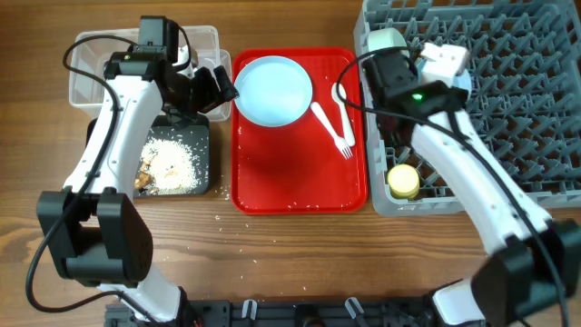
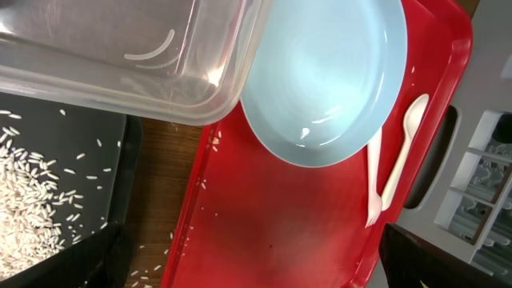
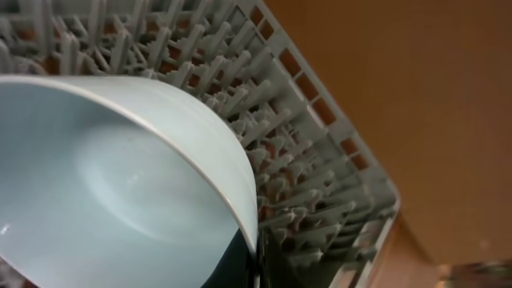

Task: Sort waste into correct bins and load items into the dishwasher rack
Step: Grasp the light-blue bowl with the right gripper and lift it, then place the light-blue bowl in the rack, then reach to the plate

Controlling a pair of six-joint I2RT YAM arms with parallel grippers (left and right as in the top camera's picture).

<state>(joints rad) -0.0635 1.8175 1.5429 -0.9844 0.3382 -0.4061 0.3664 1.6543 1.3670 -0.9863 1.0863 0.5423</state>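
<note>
The pale blue plate (image 1: 272, 89) (image 2: 320, 72) lies at the back of the flat red tray (image 1: 300, 177), with the white spoon (image 1: 322, 116) (image 2: 400, 152) and fork (image 1: 343, 136) (image 2: 372, 188) to its right. My left gripper (image 1: 216, 91) (image 2: 256, 264) is open and empty, hovering at the tray's left edge beside the clear tub (image 1: 91, 64) (image 2: 120, 56). My right gripper (image 1: 449, 73) (image 3: 252, 260) is shut on the rim of a pale blue bowl (image 3: 120, 184) over the grey dishwasher rack (image 1: 508, 109) (image 3: 320, 160). A mint-green bowl (image 1: 386, 38) and yellow cup (image 1: 403, 180) sit in the rack.
The black tray (image 1: 201, 136) (image 2: 128, 152) holds white rice grains. A few rice grains lie scattered on the wooden table (image 1: 218, 213) and on the red tray. The clear tub overlaps the black tray's back edge in the left wrist view.
</note>
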